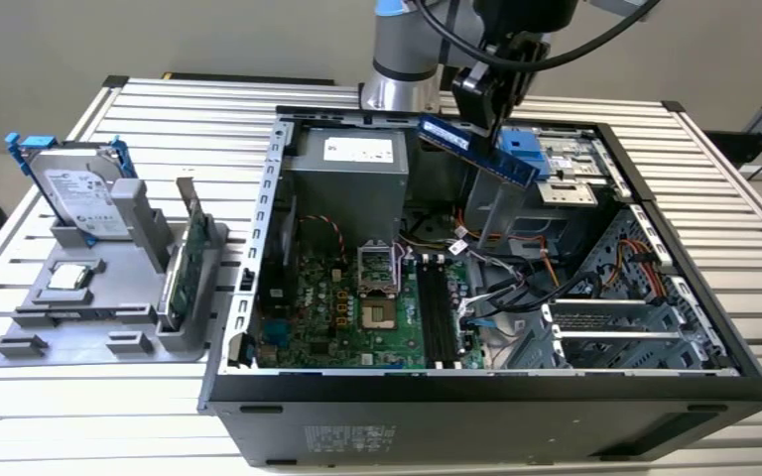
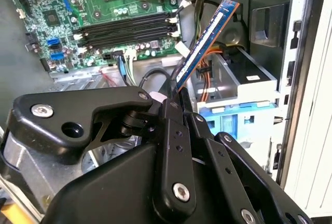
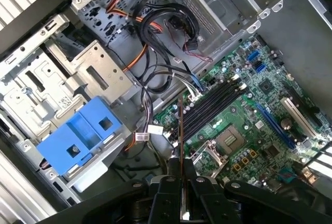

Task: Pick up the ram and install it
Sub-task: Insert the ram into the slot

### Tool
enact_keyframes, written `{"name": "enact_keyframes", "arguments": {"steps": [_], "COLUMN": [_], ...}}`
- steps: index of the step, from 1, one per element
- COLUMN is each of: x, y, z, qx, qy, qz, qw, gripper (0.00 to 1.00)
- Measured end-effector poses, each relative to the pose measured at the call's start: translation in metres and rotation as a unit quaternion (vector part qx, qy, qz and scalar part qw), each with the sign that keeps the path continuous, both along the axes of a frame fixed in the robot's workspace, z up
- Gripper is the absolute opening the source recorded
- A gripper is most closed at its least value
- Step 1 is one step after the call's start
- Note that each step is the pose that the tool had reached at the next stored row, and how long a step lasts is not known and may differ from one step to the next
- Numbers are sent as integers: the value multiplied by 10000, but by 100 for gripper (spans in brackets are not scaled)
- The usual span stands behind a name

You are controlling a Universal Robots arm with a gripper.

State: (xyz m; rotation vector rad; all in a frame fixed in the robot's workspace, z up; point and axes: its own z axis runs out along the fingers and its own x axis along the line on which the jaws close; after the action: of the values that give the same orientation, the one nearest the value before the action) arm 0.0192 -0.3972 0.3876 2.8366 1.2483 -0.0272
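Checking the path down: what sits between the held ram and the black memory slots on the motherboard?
In the exterior view, loose cables lie between the ram and the slots.

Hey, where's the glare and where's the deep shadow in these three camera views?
Exterior view: even light on the table, the computer case dark along its near wall. Second wrist view: the table past the case wall is washed out white, the gripper holding the ram almost black. First wrist view: glare on the table slats, the motherboard evenly lit.
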Motion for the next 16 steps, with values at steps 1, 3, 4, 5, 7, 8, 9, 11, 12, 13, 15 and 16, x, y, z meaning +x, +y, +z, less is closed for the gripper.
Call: {"name": "enact_keyframes", "arguments": {"steps": [1, 3, 4, 5, 7, 8, 9, 11, 12, 13, 15, 16], "x": [0, 0, 0, 0, 0, 0, 0, 0, 0, 0, 0, 0], "y": [0, 0, 0, 0, 0, 0, 0, 0, 0, 0, 0, 0], "z": [0, 0, -1, -1, -1, -1, -1, -1, -1, -1, -2, -2], "qx": [0, 0, 0, 0, 0, 0, 0, 0, 0, 0, 0, 0], "qy": [0, 0, 0, 0, 0, 0, 0, 0, 0, 0, 0, 0], "qz": [-29, -87, -116, -146, -202, -230, -259, -315, -345, -373, -427, -457], "qw": [10000, 10000, 9999, 9999, 9998, 9997, 9997, 9995, 9994, 9993, 9991, 9990], "gripper": [0, 0, 0, 0, 0, 0, 0, 0, 0, 0, 0, 0]}}
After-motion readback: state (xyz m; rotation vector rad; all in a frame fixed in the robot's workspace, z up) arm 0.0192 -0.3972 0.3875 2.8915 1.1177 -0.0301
